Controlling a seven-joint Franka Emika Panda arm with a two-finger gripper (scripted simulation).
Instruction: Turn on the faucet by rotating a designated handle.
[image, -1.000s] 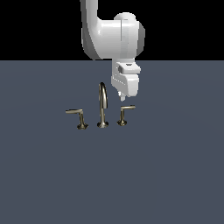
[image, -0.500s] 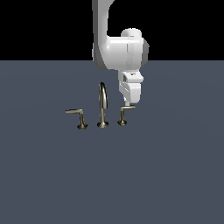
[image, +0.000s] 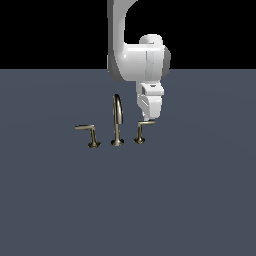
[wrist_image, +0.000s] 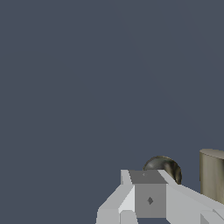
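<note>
Faucet (image: 117, 120) sits mid-frame on desk (image: 190, 200); short handle (image: 143, 129) right of spout. Pincer (image: 149, 120) has descended over the last second, now touching lever end. Opening state: cannot tell. Rotation looks imminent.

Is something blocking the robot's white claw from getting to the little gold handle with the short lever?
Nothing visible blocks it. In the exterior view the white gripper hangs right above the short brass L-shaped handle, at its lever's end. The tall arched brass spout stands off to the exterior view's left, out of the way.
</note>
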